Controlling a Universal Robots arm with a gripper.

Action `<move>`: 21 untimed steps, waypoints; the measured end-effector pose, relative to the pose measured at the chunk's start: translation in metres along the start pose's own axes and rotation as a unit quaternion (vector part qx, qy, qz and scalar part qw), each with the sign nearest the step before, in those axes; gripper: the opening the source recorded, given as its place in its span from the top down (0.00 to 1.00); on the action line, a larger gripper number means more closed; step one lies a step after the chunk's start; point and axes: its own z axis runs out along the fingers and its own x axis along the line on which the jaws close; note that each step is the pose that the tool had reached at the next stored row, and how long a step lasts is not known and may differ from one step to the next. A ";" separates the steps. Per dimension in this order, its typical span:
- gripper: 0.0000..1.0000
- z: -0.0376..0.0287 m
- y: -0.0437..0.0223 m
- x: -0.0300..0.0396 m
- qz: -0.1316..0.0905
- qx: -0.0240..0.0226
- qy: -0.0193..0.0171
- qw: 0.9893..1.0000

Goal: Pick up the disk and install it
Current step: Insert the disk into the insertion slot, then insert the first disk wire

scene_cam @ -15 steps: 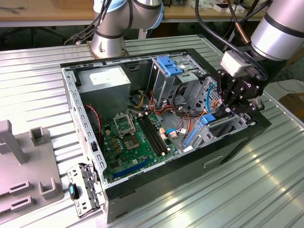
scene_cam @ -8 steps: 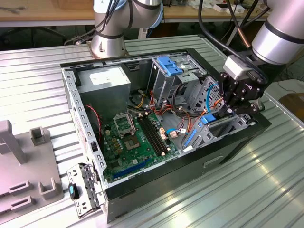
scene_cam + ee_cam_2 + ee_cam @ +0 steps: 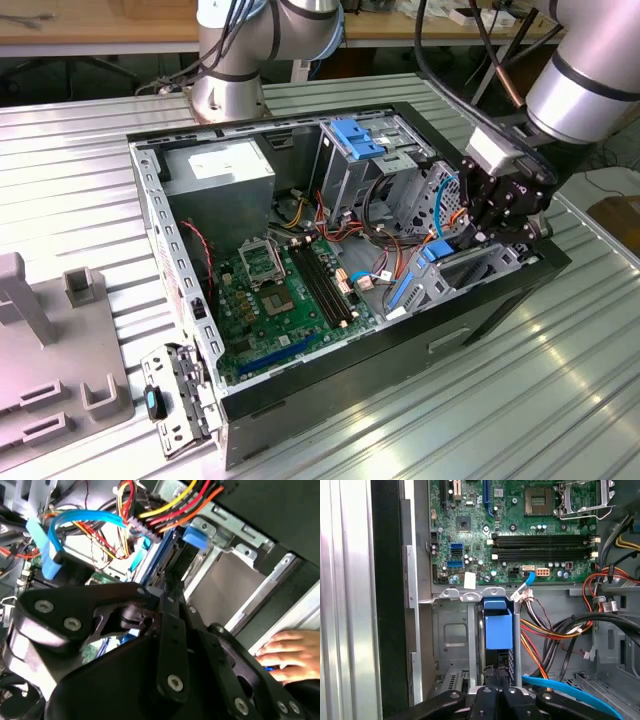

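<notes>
Ribbed silver metal tabletop [image 3: 480,410] carries an open black desktop computer case [image 3: 330,385], where the black robot gripper [image 3: 498,674], fingers nearly together, is at the dark-grey rectangular disk [image 3: 498,625] in its bright blue plastic carrier, standing edgewise inside the grey steel drive cage [image 3: 451,635].
</notes>
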 end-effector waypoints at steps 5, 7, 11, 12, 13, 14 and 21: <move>0.89 -0.0091 -0.0002 -0.0002 0.000 0.000 0.000 1.000; 0.89 -0.0091 -0.0002 -0.0002 0.000 0.000 0.000 1.000; 0.89 -0.0092 -0.0002 -0.0002 0.000 0.000 0.000 1.000; 0.89 -0.0092 -0.0002 -0.0002 0.000 0.000 0.000 1.000; 0.89 -0.0092 -0.0002 -0.0002 0.000 0.000 0.000 1.000; 0.89 -0.0092 -0.0002 -0.0002 0.000 0.000 0.000 1.000; 0.89 -0.0207 -0.0005 -0.0005 -0.001 0.000 0.000 1.000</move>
